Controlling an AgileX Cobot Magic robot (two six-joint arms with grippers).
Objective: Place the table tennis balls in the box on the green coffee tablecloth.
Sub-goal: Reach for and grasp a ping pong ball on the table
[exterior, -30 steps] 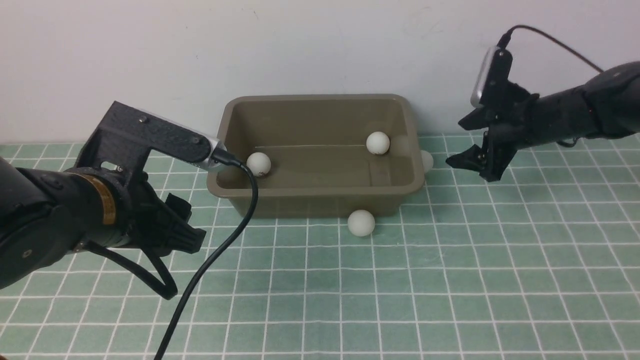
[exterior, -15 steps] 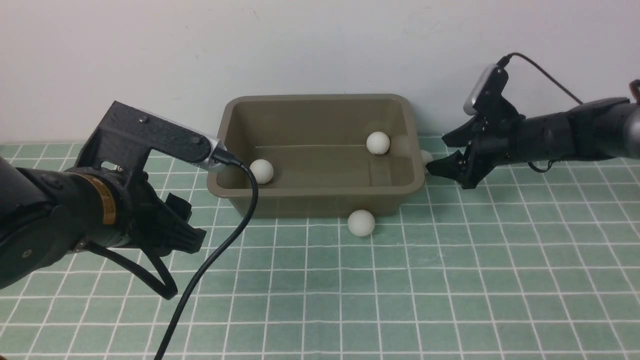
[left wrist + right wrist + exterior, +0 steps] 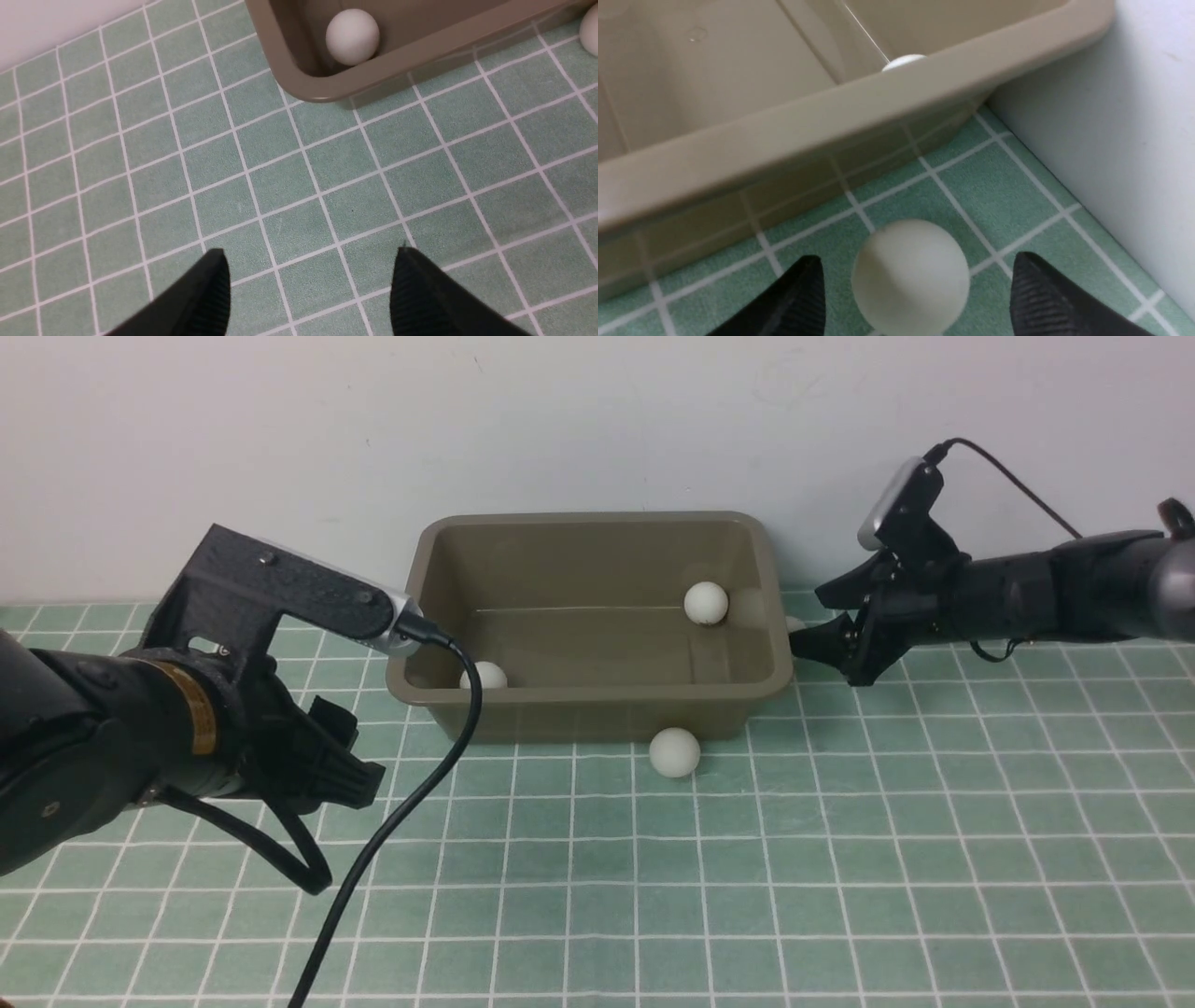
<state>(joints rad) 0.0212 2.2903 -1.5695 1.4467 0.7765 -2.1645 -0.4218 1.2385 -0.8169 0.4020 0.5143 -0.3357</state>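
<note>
Taking the box as the dial in the front view, with twelve toward the wall [image 3: 597,420], the left arm [image 3: 140,747] hangs low at about eight o'clock, well apart from every ball, its black cable [image 3: 411,803] trailing over the green tablecloth [image 3: 840,859]. The left wrist view shows the left jaws: their ribbed black fingertips [image 3: 205,294] stand wide over bare grid squares with nothing between them. The olive-brown box [image 3: 597,705] sits at the far edge of the worktop against the wall, a rounded tub with a flared rim and sloping walls. Inside it, the near-left ball [image 3: 483,676] lies in the seven o'clock corner; the front view half hides it behind the rim, while the left wrist view shows it whole [image 3: 352,36], matte white and plain. The far-right ball [image 3: 706,603] rests near two o'clock inside, and the right wrist view catches only a white sliver of it [image 3: 904,61] over the rim. The front ball [image 3: 674,751] lies on the cloth at six o'clock, just beside the box wall. At three o'clock the side ball [image 3: 794,624] is almost hidden in the front view; the right wrist view shows it clearly [image 3: 910,275] on the cloth, just beside the box and near the wall. The right jaws straddle it, parted wider than the ball, cloth showing on either side of it.
</note>
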